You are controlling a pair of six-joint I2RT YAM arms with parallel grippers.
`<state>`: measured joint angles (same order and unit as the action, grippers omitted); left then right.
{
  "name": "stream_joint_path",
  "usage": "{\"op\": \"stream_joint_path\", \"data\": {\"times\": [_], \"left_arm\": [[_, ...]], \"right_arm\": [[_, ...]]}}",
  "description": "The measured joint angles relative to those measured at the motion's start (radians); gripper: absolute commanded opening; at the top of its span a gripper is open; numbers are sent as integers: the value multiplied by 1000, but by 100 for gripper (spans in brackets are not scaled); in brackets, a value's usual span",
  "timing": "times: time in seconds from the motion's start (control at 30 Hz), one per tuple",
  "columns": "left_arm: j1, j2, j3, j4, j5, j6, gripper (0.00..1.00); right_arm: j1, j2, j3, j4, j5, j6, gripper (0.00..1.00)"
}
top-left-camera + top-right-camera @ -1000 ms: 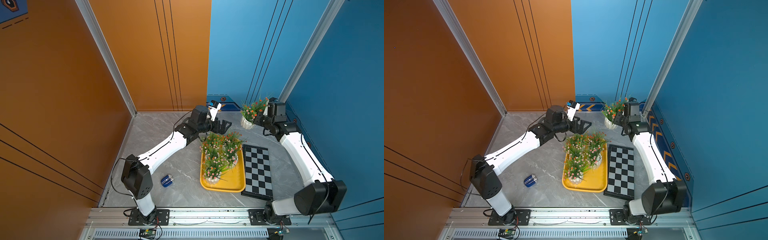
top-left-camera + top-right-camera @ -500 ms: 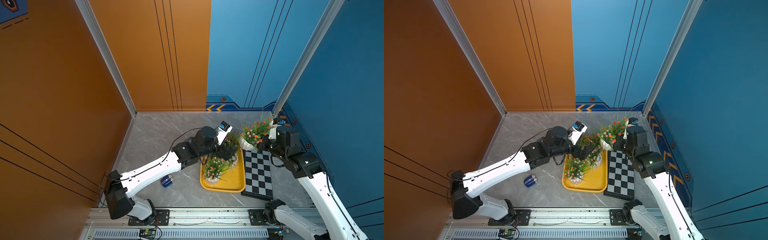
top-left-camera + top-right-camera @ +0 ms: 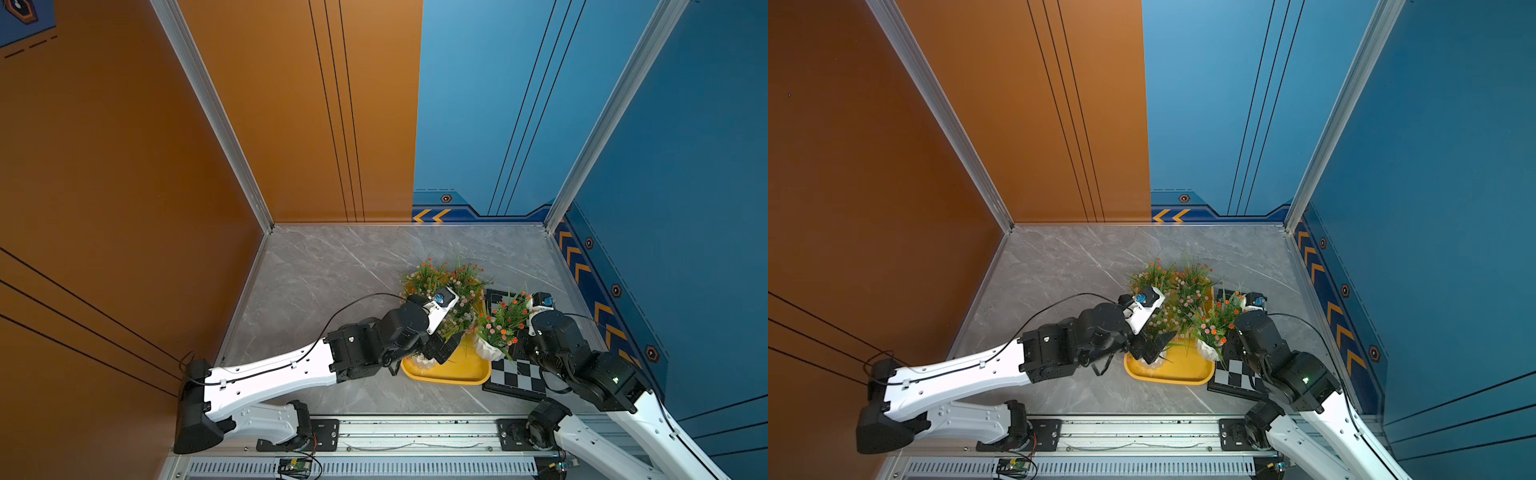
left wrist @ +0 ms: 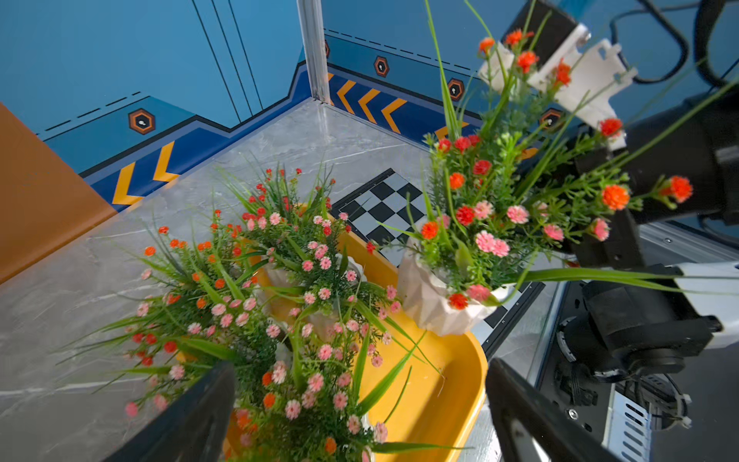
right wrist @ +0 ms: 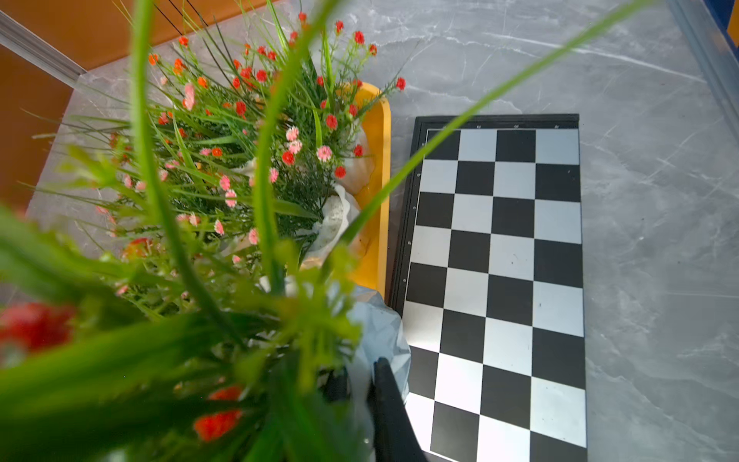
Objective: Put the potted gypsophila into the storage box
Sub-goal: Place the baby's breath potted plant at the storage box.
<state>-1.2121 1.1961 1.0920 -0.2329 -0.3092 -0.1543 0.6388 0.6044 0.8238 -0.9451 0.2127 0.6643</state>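
Nearest you, your left gripper hangs over the near half of the storage box, reaching in from about 8 o'clock. Its fingers are spread wide, with only flower heads between them and nothing gripped.

At its 3 o'clock, your right gripper is pinched onto the rim of the white pot of the potted gypsophila. One dark finger lies against the outside of the pot wall; the other is mostly buried in foliage. The plant is tilted compared with those in the box, its stems leaning toward the right arm. The pot is over the box's rim at roughly 4 o'clock, where the yellow edge meets the chequered board. Its base hangs clear above that rim.

The board lies flat at the box's 3 o'clock, just beside it, long side to long side.

Farther in, the box's middle and 12 o'clock end are crowded with other potted flowers, whose green sprays with pink, red and orange heads spill past the far rim. Beyond them the grey marbled table runs to the orange and blue walls.
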Motion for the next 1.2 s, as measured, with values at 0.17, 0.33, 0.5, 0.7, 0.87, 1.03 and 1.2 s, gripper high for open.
{"op": "stream_joint_path", "data": {"times": [0.17,0.33,0.5,0.7,0.87,1.03,1.2], "left_arm": [[-6,-88,-51,4,-50,-23,98],[-9,-119,-92,3,-77,-41,98],[-14,-117,-94,3,-85,-49,98],[-14,-102,-94,3,-94,-53,98],[-19,-69,-87,0,-95,-52,98],[-26,-45,-51,0,-96,-52,98],[-30,-40,-35,-4,-111,-52,98]], "right_arm": [[125,-28,-29,-30,64,76,0],[218,-67,-33,-75,137,143,0],[257,-91,-27,-143,202,185,0],[259,-148,47,-241,301,209,0],[259,-155,89,-278,364,207,0],[259,-65,69,-249,358,185,0],[259,42,-11,-118,286,151,0]]}}
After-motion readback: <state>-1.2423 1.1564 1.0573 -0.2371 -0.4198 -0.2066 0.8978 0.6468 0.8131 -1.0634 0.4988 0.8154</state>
